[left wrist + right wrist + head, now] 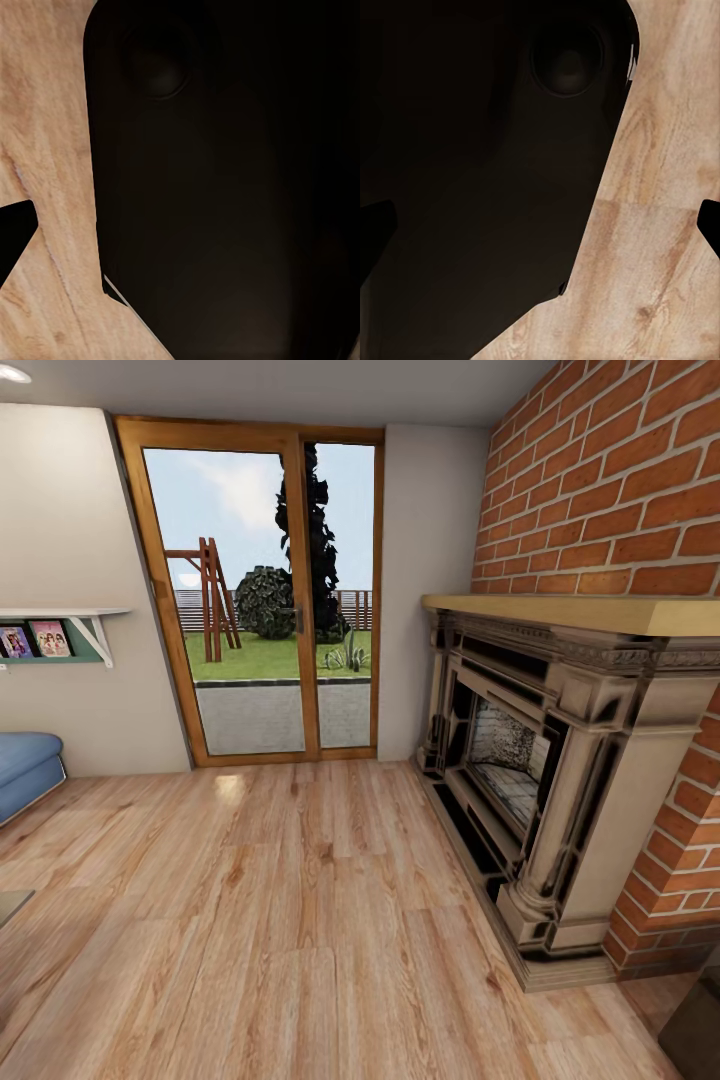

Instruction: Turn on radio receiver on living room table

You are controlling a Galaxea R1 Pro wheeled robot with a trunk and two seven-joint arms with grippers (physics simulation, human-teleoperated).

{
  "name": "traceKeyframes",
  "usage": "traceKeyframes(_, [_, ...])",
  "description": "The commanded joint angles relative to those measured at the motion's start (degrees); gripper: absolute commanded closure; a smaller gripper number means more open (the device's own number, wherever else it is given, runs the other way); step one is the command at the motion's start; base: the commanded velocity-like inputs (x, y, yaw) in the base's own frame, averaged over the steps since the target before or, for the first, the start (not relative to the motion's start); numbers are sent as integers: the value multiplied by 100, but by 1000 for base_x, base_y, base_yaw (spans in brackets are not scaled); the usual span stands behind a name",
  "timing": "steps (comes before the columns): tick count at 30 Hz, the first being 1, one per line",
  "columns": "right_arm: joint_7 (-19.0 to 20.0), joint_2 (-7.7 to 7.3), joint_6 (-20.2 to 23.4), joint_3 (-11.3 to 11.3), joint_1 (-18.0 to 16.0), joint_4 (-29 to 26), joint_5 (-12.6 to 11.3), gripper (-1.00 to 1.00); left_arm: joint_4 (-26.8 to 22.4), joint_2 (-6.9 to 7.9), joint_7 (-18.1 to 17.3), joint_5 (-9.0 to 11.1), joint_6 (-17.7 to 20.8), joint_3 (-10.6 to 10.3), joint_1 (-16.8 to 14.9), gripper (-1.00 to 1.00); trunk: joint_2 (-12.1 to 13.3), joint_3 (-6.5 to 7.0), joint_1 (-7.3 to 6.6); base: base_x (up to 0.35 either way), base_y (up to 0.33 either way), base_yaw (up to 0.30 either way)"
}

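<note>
Head view: I'm in the living room, facing the wood-framed glass doors [262,595] with the brick fireplace [560,760] on my right. Light plank floor [300,920] ahead. Blue sofa [25,770] corner at the left edge, wall shelf [60,630] above it with a few pictures. A sliver of grey-beige surface at the lower left edge [12,905] could be the table, can't confirm from this angle.

Radio receiver: I can't place it from here, so no fix on its position yet. My guess is that it's off to my left or behind, on the table.

Left wrist cam looks down at floor planks past a large dark body of my own hardware; a dark tip [15,232] pokes in at the edge, likely a finger. Right wrist cam is much the same, dark tips at both edges [709,225]. Can't tell how wide either pincer is open. Nothing visibly held.

Progress: still in transit. Nothing done on the radio itself. Left to do: turn toward the table, find the radio, reach in, switch it on.
</note>
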Motion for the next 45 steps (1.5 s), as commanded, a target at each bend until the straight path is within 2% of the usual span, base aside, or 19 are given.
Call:
traceKeyframes(1, [0,0,0,0,0,0,0,-100,0,0,0,0,0,0,0,-100,0,0,0,0,0,0])
traceKeyframes(45, [0,0,0,0,0,0,0,-100,0,0,0,0,0,0,0,-100,0,0,0,0,0,0])
